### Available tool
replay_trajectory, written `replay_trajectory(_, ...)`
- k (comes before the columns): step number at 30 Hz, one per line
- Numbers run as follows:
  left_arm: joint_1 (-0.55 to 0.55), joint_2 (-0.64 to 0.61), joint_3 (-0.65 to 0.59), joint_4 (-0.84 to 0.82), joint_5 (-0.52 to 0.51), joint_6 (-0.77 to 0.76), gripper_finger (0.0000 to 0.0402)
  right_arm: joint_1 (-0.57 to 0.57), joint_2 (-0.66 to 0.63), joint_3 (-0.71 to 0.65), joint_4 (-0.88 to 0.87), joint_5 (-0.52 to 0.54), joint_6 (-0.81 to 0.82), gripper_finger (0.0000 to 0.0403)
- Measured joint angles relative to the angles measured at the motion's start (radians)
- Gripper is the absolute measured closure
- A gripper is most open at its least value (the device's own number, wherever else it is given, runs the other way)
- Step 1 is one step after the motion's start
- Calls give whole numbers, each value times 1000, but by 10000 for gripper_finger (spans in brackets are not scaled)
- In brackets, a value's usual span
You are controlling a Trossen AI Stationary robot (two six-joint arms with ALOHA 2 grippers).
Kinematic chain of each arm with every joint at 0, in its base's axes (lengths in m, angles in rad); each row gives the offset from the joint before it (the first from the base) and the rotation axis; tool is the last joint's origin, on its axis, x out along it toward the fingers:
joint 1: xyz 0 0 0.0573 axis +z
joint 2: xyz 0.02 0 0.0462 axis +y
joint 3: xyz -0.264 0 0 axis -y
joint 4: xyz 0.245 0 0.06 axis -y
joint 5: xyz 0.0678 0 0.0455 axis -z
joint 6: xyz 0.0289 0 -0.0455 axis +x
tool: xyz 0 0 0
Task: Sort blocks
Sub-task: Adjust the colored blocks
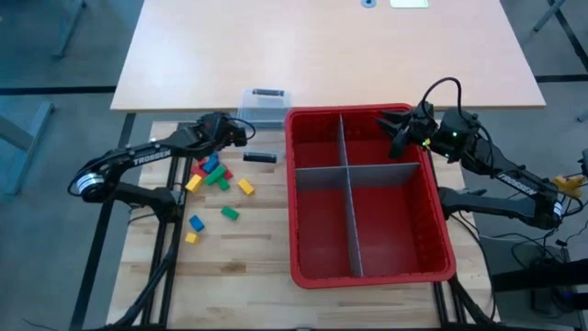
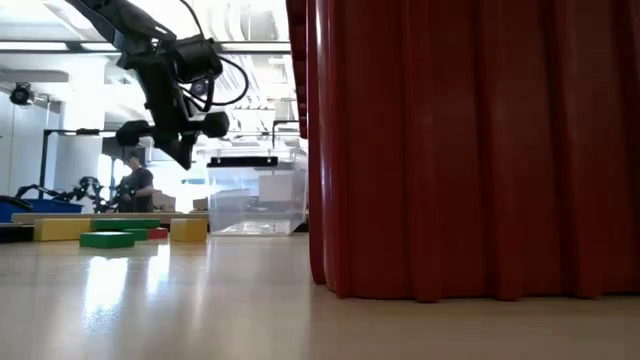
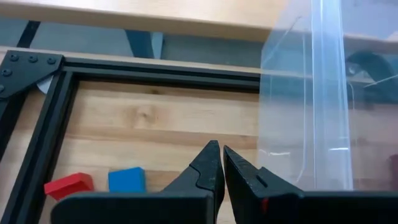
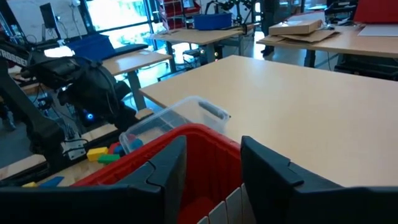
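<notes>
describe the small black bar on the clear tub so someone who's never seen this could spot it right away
Start at the big red bin with grey dividers. Just off its left wall, on the near rim of the clear plastic tub, is the small black bar, a handle. A matching black handle is on the tub's far side; the nearby blocks are brightly coloured.

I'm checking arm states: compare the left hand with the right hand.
The left hand is shut, hovering beside the clear tub near the blocks; the right hand stands apart-fingered over the red bin's far right corner. Both hold nothing visible.
</notes>
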Motion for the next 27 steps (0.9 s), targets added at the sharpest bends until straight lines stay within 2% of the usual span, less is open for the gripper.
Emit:
replay_trajectory(7, 0, -61, 17, -13, -4, 107, 402, 0, 0, 0, 0, 0, 0, 276)
replay_trajectory(12, 0, -128, 68, -93, -5, 183, 402, 0, 0, 0, 0, 1, 0, 267)
replay_trajectory(18, 20, -136, 111, -239, -3, 152, 398, 0, 0, 0, 0, 2, 1, 264)
replay_trajectory(22, 33, -109, 108, -266, 36, 91, 366, 0, 0, 0, -1, 2, 1, 269)
replay_trajectory(27, 35, -50, 107, -276, 70, 40, 298, 0, 0, 0, 0, 1, 4, 268)
